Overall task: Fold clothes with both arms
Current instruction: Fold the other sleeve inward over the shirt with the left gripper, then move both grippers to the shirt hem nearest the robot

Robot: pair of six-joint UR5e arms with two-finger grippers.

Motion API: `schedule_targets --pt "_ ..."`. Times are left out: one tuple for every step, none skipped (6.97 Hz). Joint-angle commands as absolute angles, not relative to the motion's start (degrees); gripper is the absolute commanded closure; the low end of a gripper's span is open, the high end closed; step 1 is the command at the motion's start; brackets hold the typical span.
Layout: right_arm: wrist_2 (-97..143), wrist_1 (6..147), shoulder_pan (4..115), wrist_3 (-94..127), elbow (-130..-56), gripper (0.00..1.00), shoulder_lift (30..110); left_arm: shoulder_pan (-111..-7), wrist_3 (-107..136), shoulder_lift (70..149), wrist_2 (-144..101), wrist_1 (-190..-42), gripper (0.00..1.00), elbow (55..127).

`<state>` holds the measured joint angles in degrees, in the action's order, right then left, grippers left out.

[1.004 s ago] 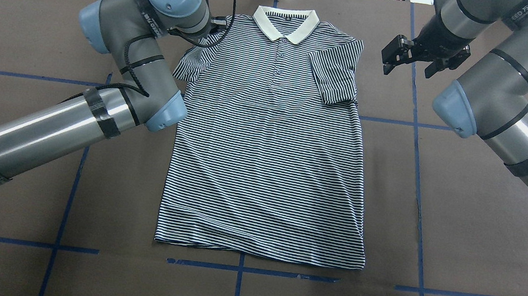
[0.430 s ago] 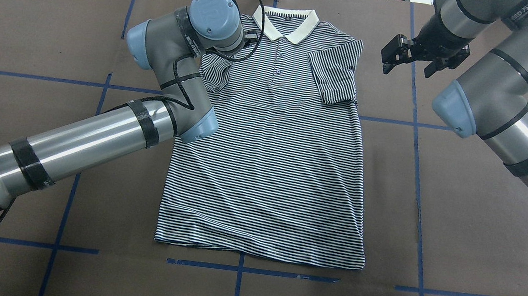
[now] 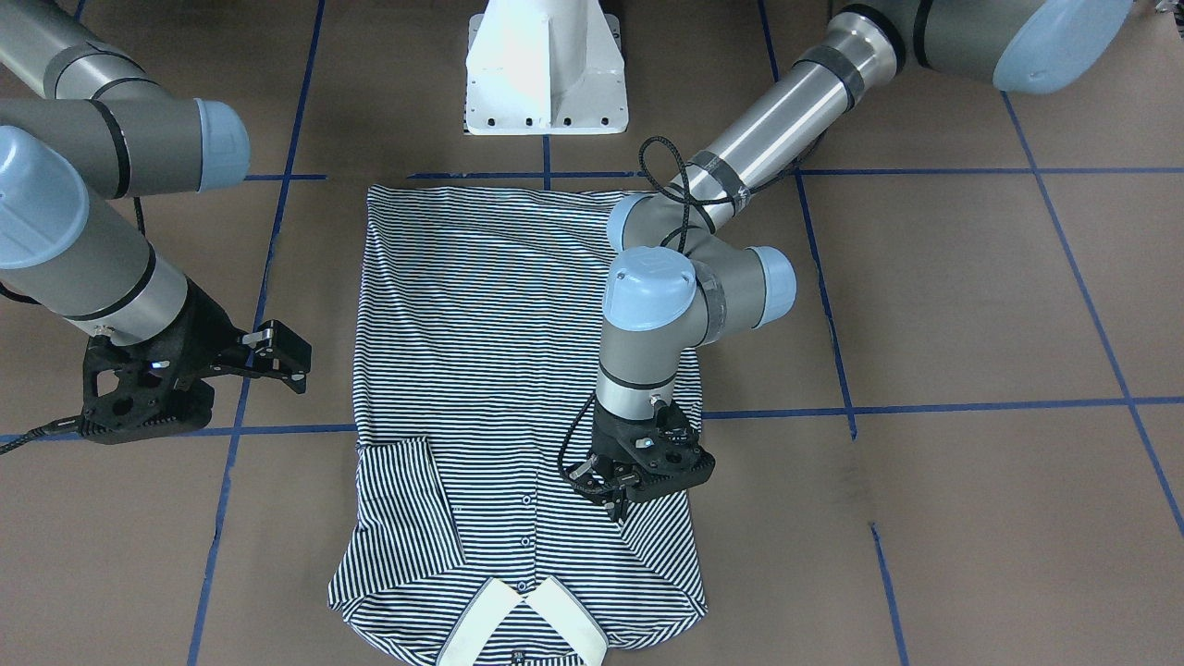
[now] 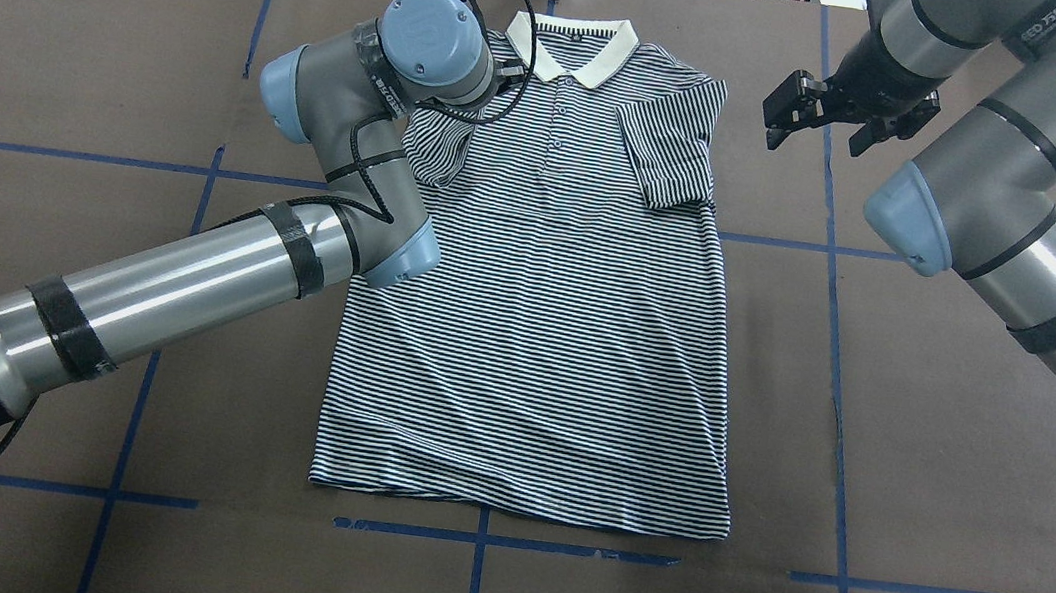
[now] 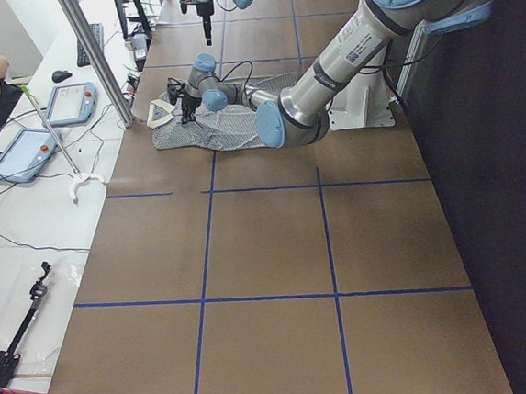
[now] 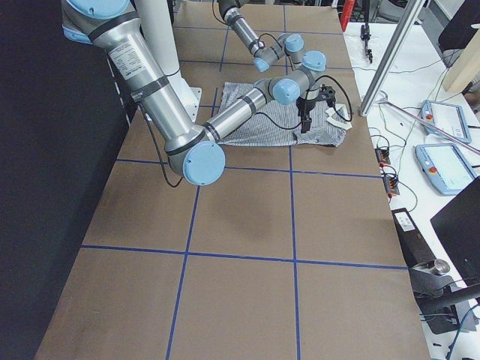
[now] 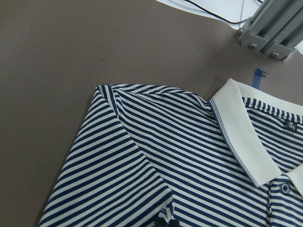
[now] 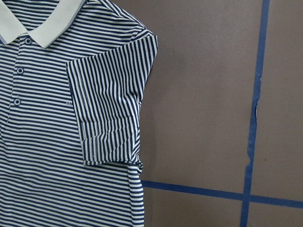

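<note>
Now: left gripper pinching a sleeve, right gripper open and off the shirt

Left gripper (image 3: 618,504): pointed down at a tilt, fingers almost together, nipping a pucker of striped cloth at the edge of the left-side sleeve (image 4: 435,149). That sleeve lies turned in over the chest, just below the collar (image 4: 571,45). The left wrist view shows a small bunch of fabric at the fingertips.

Right gripper (image 4: 820,121): fingers spread wide, holding nothing, touching nothing. It hangs above bare desk (image 4: 924,436) just beside the shirt's other shoulder. The right-side sleeve (image 4: 667,152) lies folded flat onto the front.

Shirt (image 4: 533,337): flat on the desk, front up, buttons showing, collar at the far edge from the robot, hem toward its base, between blue tape lines (image 4: 841,375).

Writing: the dark neck label (image 7: 289,125) inside the collar has a white mark, too small to read. The chest logo (image 8: 68,102) is a tiny pale mark at the folded sleeve's edge, unreadable. White lettering (image 4: 1051,18) on the right arm (image 4: 1010,144) is cut by the frame edge, not legible in full.
</note>
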<state>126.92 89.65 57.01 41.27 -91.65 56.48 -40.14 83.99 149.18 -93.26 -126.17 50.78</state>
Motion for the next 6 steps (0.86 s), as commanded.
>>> schedule_targets --pt "126.91 89.56 56.95 41.40 -91.49 0.00 56.51 -40.17 84.11 149.59 -93.25 -126.65 0.53 50.71" --pt "126.91 89.65 56.95 41.31 -91.49 0.00 56.51 -40.17 84.02 149.59 -93.43 -126.65 0.25 50.71" --pt "126.91 89.65 56.95 41.40 -91.49 0.00 56.60 -40.17 83.50 149.59 -93.95 -126.65 0.00 51.41" --pt "126.91 89.56 56.95 41.57 -92.10 0.00 56.95 -40.43 81.84 148.55 -97.17 -126.04 0.00 55.42" --pt "127.09 89.56 56.08 44.79 -94.28 0.00 59.04 -40.34 81.48 143.40 -101.21 -124.47 0.00 63.20" --pt "126.65 89.47 53.90 48.04 -98.48 0.00 62.02 -40.34 80.17 138.30 -102.99 -118.19 0.00 72.76"
